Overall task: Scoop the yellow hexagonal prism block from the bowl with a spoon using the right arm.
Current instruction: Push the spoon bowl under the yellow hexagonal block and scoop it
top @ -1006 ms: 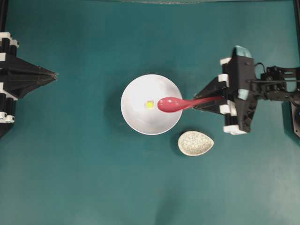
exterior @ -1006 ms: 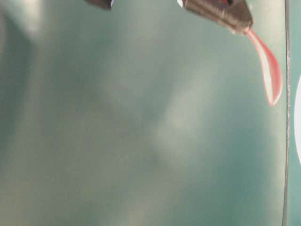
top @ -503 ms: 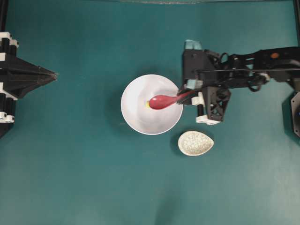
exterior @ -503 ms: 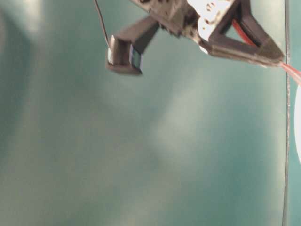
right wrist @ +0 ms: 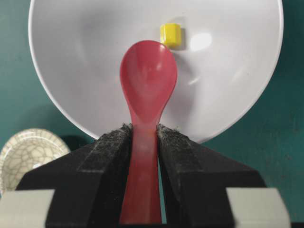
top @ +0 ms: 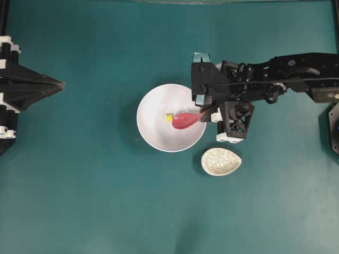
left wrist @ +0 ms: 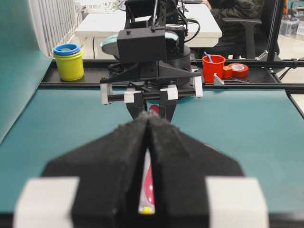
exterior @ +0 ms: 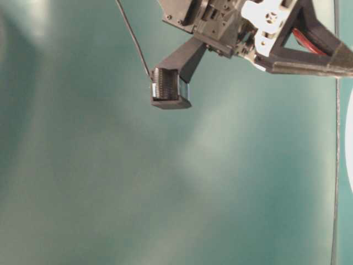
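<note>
Open green table lies left of the white bowl; a speckled dish sits just beside its lower right.

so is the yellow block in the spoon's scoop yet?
No, in the right wrist view the yellow block sits on the bowl floor just past the tip of the spoon, whose scoop is empty.

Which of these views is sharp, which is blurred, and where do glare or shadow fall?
Right wrist view: sharp; a bright glare spot on the round white bowl beside the small yellow hexagonal block, and the pinkish-red spoon casts a soft shadow. Table-level view: hazy, washed-out green. Left wrist view: the near black left tool is out of focus. Overhead view: evenly lit.
</note>
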Action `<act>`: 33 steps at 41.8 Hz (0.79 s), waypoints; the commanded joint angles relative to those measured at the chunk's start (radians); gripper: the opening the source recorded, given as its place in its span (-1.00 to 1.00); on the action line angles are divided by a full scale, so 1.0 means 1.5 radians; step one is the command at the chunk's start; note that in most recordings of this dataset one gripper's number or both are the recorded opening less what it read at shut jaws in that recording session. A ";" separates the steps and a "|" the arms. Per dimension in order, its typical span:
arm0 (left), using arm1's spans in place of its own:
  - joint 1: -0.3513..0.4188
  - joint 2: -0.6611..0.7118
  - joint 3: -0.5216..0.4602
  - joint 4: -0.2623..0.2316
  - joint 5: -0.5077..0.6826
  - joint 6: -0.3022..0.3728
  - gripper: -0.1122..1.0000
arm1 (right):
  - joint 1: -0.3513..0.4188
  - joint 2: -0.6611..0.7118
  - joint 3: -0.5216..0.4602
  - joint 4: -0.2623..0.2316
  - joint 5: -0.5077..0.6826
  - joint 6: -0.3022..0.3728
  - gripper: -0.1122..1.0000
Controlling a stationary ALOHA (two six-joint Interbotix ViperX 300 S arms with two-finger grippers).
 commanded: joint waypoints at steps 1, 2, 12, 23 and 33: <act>0.000 0.003 -0.016 0.002 -0.003 0.001 -0.79 | -0.001 -0.004 -0.013 -0.001 -0.003 0.002 -0.35; 0.000 0.003 -0.017 0.002 -0.003 0.001 -0.79 | -0.001 -0.003 -0.012 -0.001 -0.004 0.002 -0.35; 0.000 0.003 -0.016 0.002 -0.003 0.001 -0.79 | -0.003 0.015 -0.014 -0.001 -0.014 0.000 -0.35; 0.000 0.003 -0.016 0.002 0.002 0.001 -0.79 | -0.003 0.036 -0.018 -0.001 -0.066 -0.002 -0.35; 0.001 0.003 -0.016 0.002 0.005 0.001 -0.79 | -0.003 0.046 -0.032 -0.001 -0.106 -0.007 -0.35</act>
